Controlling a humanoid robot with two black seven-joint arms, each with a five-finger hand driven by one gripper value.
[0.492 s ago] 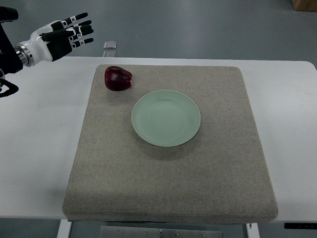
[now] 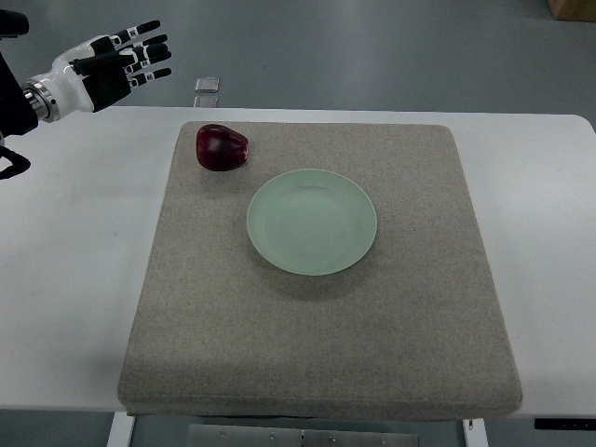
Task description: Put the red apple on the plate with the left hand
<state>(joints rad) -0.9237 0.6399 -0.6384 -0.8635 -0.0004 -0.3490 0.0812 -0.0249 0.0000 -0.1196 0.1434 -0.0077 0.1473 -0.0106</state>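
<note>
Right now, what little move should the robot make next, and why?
Probably bring the left hand right and toward the camera until it is over the red apple. The hand is open, holds nothing and hovers beyond the table's far left edge, while the apple sits on the mat beside the empty plate.

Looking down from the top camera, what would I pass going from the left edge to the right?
Left hand, fingers spread and holding nothing → red apple on the grey mat → pale green plate, empty, on the same mat.
</note>
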